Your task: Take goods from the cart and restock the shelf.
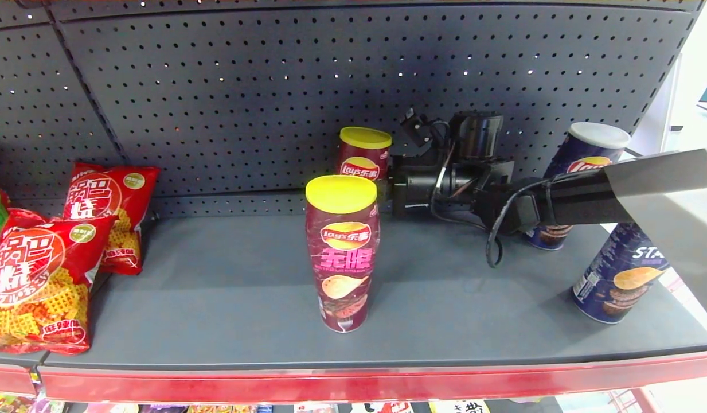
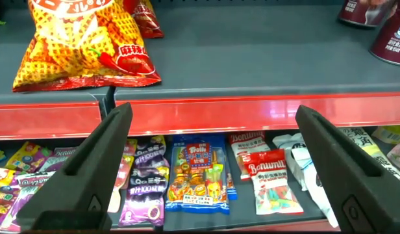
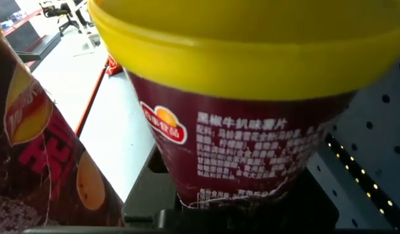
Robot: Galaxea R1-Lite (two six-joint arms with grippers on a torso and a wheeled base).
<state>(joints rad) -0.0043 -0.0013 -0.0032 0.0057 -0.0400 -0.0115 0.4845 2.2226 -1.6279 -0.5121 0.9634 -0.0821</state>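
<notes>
Restocking partway: 2 maroon cans are at mid-shelf, the rear one right at the right gripper.

At the left of the shelf (image 1: 227,298) lie 2 red snack bags (image 1: 38,275). The left gripper (image 2: 213,110) hangs in front of the shelf's red edge with its jaws spread wide and nothing between them. At the middle, the front maroon can (image 1: 343,252) stands upright and free. The rear maroon can (image 1: 364,152) stands upright near the back panel, and the right gripper (image 1: 390,186) is up against it. Whether the right gripper has hold of that can or has let go, I cannot tell. 2 blue cans (image 1: 620,275) stand at the right. Judging from this, the rear can is about placed. What is left is letting it go and fetching more goods from the cart.
</notes>
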